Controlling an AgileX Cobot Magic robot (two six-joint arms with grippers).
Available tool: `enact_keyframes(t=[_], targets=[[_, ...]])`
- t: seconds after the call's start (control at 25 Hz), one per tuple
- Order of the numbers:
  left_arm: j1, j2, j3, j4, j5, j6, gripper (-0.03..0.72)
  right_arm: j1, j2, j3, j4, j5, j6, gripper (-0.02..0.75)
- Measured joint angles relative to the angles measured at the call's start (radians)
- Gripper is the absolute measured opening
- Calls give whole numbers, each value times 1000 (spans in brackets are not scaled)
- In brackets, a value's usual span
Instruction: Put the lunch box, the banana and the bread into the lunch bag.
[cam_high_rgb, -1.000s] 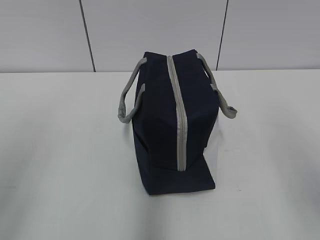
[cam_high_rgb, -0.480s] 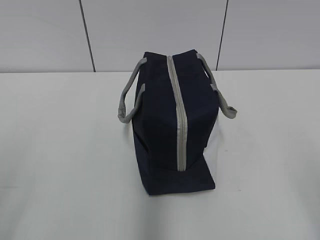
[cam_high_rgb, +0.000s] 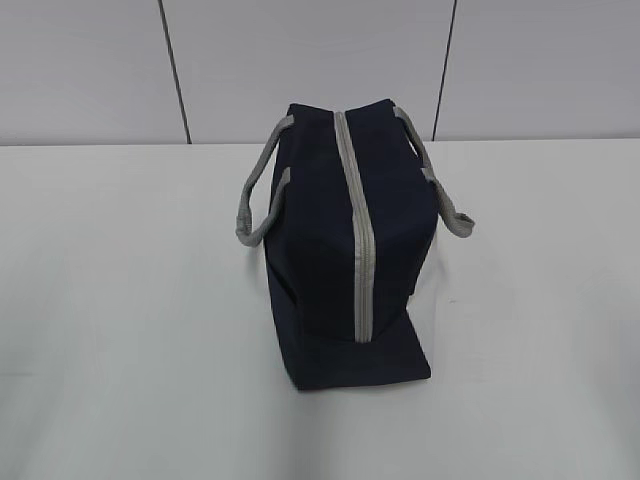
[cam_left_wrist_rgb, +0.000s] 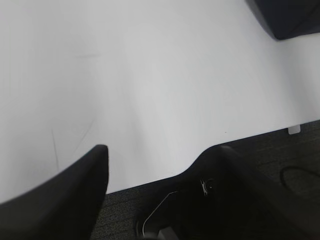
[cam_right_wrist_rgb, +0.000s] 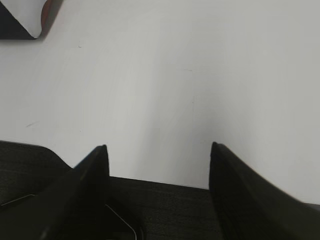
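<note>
Black jaws of both the left gripper and right gripper stand parted and empty over the worktop edge. The lunch bag stands zipped mid-worktop between them, long axis running away from the arms, neither arm clearly nearer.

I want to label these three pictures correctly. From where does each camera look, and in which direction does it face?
Exterior view: sits in front of the table, looks down at a slant at the closed lunch bag toward the wall; no part of the robot shows.
Left wrist view: sits on the left arm, looks down over the table's near edge; the open left gripper shows.
Right wrist view: the same on the right; the open right gripper shows.
Shared: all views catch the bag and the table.
</note>
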Motion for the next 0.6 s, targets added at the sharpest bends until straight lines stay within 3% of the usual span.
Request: enact_keyframes(t=[0.6], targets=[[0, 0, 0, -1, 16, 0, 425, 0, 0, 0, 0, 0, 0, 474]])
